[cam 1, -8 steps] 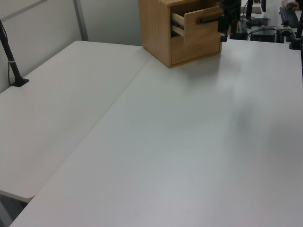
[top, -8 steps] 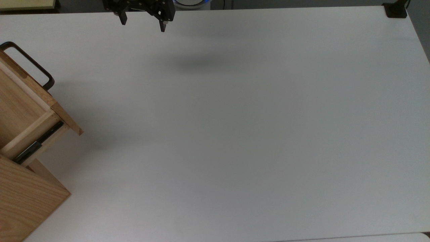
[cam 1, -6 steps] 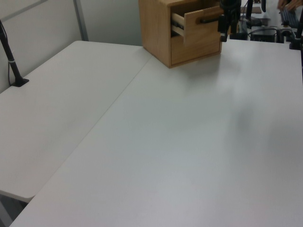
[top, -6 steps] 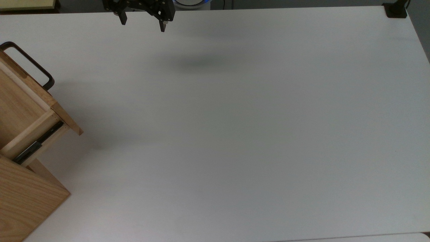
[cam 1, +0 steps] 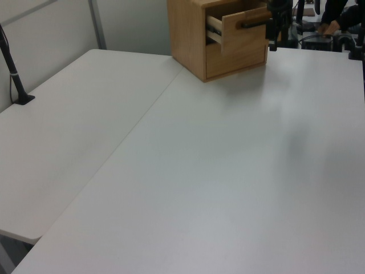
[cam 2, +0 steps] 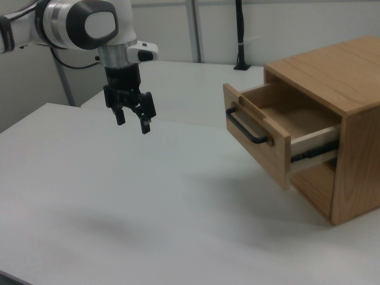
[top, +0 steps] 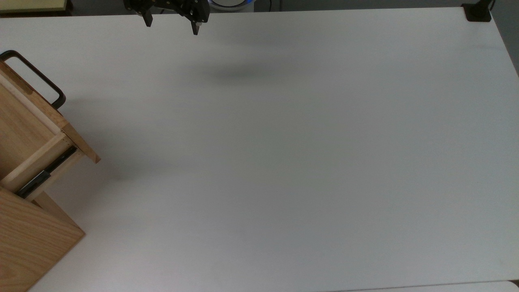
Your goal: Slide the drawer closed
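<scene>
My gripper [cam 2: 131, 123] hangs above the white bench [cam 2: 119, 202], fingers spread apart, nothing between them. In the top view it sits at the upper edge [top: 170, 24], well apart from the drawer [top: 32, 121] at the top view's left. Drawer [cam 2: 279, 139] is pulled out from the oak cabinet [cam 2: 350, 119]; the inside looks bare in the right view. Black bar handle [cam 2: 243, 127] on the front panel faces toward my gripper, with open bench between them. Black side rail [cam 2: 312, 152] shows on the pulled-out side; in the top view the rail [top: 46, 170] shows between drawer box and cabinet [top: 28, 243]. In the left view the drawer [cam 1: 242, 34] is at the far end of the bench, with my gripper [cam 1: 274, 35] overlapping the handle's end there. A person's hand [cam 1: 331, 25] shows far back at the left view's right.
</scene>
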Motion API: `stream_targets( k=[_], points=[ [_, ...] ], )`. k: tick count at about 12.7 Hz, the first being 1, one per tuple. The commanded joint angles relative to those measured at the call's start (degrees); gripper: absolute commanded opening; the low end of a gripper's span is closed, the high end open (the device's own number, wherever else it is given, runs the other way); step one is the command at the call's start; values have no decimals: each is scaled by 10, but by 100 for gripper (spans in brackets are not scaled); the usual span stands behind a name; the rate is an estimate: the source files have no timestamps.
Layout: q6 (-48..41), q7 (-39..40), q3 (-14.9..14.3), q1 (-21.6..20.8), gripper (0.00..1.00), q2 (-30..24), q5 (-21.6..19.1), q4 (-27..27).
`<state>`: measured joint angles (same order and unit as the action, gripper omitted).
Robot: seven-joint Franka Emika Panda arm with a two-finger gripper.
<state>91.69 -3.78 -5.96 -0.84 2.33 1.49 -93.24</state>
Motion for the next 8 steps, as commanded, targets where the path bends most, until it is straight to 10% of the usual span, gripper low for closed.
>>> stream_targets(
  k=[1,8],
  points=[
    [-16,5,-5,-4,100,-5,1,3],
    [-29,4,-5,-3,91,-12,-1,3]
  ],
)
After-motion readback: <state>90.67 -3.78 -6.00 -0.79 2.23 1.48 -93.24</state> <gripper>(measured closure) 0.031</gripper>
